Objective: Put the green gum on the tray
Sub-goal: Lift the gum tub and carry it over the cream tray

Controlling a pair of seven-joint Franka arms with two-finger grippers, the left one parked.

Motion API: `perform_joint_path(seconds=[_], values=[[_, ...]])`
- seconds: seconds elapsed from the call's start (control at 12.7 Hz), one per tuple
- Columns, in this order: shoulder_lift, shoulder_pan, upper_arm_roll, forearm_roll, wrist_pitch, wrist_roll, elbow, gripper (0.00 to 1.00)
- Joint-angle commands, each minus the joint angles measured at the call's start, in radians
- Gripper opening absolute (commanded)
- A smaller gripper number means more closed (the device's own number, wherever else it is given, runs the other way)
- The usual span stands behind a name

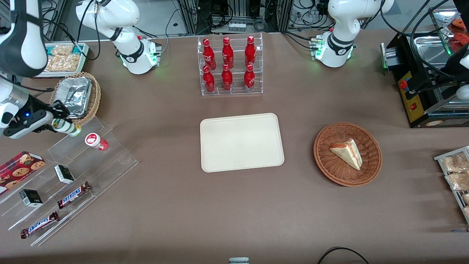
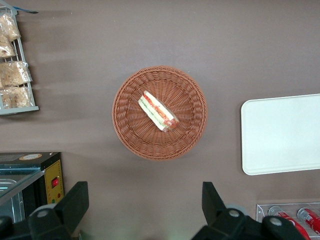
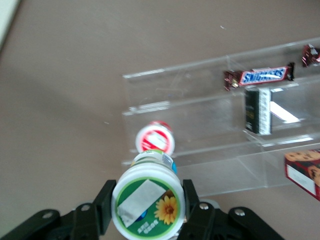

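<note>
My right gripper (image 1: 63,125) is shut on the green gum (image 1: 66,126), a small canister with a green-and-white label, held well above a clear acrylic rack (image 1: 69,176) at the working arm's end of the table. In the right wrist view the green gum (image 3: 148,201) shows its white lid with a green disc and a sunflower, clamped between my two black fingers (image 3: 102,206). The cream tray (image 1: 241,142) lies flat at the table's middle, empty and well away from the gripper. It also shows in the left wrist view (image 2: 282,134).
A red-lidded canister (image 1: 96,141) lies on the rack beside the gripper, also in the right wrist view (image 3: 156,138). The rack holds Snickers bars (image 1: 73,194), small dark boxes (image 1: 64,173) and a cookie box (image 1: 20,167). A foil-lined basket (image 1: 77,96), bottle rack (image 1: 230,66) and sandwich basket (image 1: 347,154) stand elsewhere.
</note>
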Motion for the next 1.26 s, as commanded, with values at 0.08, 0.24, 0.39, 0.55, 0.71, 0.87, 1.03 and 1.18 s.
perform_joint_path(seconds=[0.08, 0.24, 0.39, 0.55, 0.71, 0.87, 1.03, 1.18], values=[[0.019, 0.009, 0.152, 0.013, -0.105, 0.265, 0.100, 0.00], [0.034, 0.018, 0.258, 0.015, -0.107, 0.449, 0.124, 0.00], [0.091, 0.074, 0.319, 0.017, -0.107, 0.643, 0.182, 0.00], [0.166, 0.181, 0.321, 0.030, -0.105, 0.837, 0.256, 0.00], [0.291, 0.293, 0.320, 0.029, -0.093, 1.034, 0.354, 0.00], [0.423, 0.402, 0.312, 0.020, -0.055, 1.178, 0.460, 0.00], [0.510, 0.453, 0.313, 0.018, 0.045, 1.322, 0.483, 0.00], [0.585, 0.504, 0.313, 0.018, 0.180, 1.406, 0.483, 0.00]])
